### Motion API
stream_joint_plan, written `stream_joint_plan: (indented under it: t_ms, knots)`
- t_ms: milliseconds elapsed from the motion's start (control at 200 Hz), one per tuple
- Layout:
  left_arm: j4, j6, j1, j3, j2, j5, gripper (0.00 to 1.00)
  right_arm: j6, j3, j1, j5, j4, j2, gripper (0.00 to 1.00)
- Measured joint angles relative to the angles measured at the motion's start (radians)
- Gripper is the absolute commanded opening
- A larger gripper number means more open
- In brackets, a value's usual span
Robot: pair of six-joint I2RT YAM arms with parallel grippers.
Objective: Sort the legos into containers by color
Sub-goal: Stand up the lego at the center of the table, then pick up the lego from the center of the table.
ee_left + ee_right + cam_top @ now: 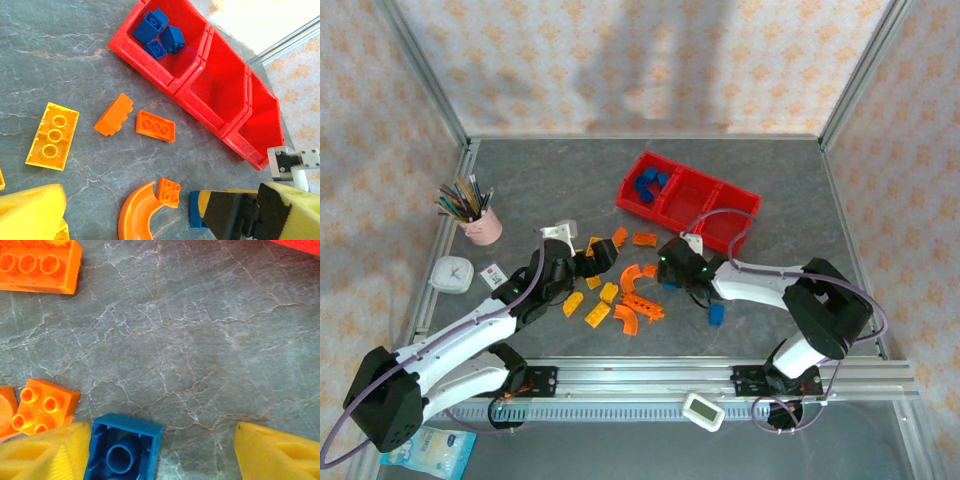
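My right gripper [161, 426] gapes over the veined grey desk [200, 340], with a hollow blue brick [122, 450] just beside one finger [45, 450]. The left gripper is open.

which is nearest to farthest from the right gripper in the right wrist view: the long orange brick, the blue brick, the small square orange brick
From the right gripper:
1. blue brick, upside down at the bottom, beside the finger on the picture's left
2. small square orange brick, at the left edge
3. long orange brick, in the top left corner
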Motion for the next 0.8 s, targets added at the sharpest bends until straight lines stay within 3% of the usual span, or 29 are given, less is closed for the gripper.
stream_joint_plan:
  t_ms: [285,526,796]
  knots:
    - [0.0,0.0,0.0,0.0,0.007,0.0,0.99,-0.003,0.021,0.035,-0.005,-0.014,0.031,0.71]
    - [0.0,0.0,0.0,0.0,0.009,0.0,0.99,-0.011,0.06,0.062,0.014,-0.04,0.092,0.61]
    - [0.0,0.0,0.0,0.0,0.009,0.0,0.99,-0.021,0.06,0.061,0.031,-0.053,0.093,0.38]
